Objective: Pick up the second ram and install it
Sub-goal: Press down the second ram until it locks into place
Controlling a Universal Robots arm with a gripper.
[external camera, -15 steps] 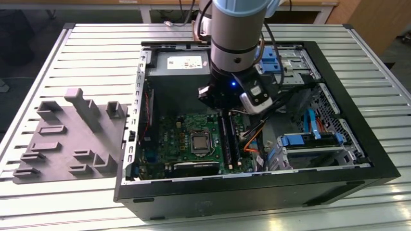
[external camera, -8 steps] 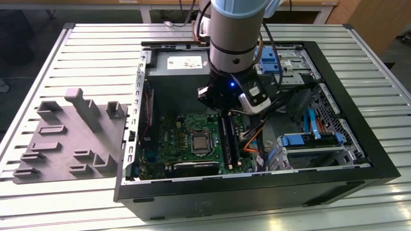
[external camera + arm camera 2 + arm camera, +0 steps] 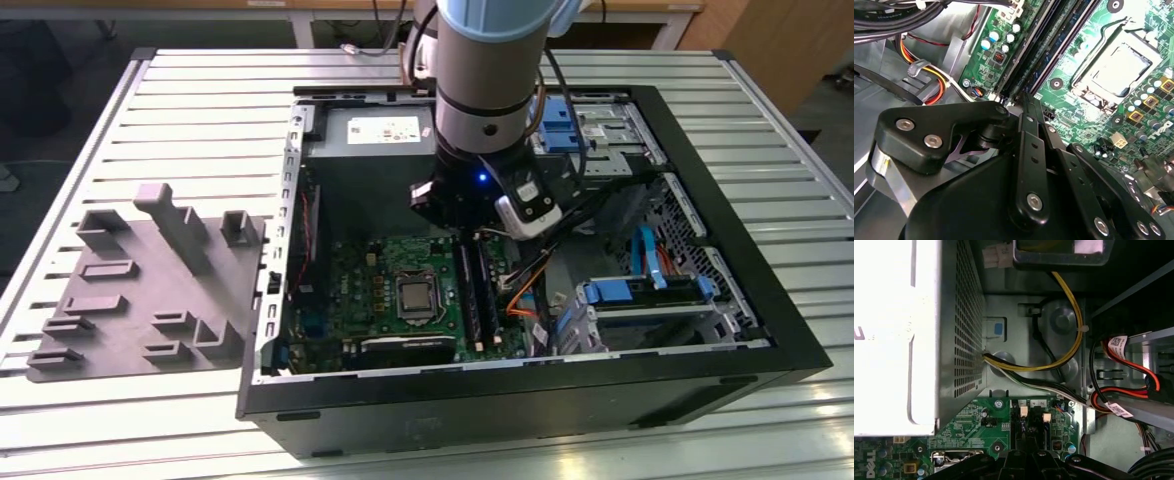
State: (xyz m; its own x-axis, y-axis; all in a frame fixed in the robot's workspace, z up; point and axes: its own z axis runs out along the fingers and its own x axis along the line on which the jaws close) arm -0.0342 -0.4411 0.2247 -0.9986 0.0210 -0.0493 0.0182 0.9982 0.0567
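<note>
My gripper [image 3: 470, 232] is deep inside the open computer case [image 3: 747, 300], low over the end of the memory slots [image 3: 477, 292] nearest the power supply. In the second wrist view its black fingers [image 3: 1026, 130] are drawn together, so the gripper [image 3: 1025, 100] is shut, with its tips right at the slot ends. A thin dark bluish strip, which I take for the second ram [image 3: 1051, 52], runs on edge along the slots away from the tips. The tips do not pinch it. The first wrist view shows the gripper [image 3: 1024, 447] just short of the pale slot clips [image 3: 1024, 412].
The green motherboard [image 3: 380, 275] carries a CPU in its socket [image 3: 418, 298]. The grey power-supply box [image 3: 374, 130] lies just beyond the gripper. Orange and yellow cables [image 3: 527, 290] and blue drive bays [image 3: 641, 290] crowd the exterior view's right. A grey slotted fixture [image 3: 147, 290] lies on the slatted table.
</note>
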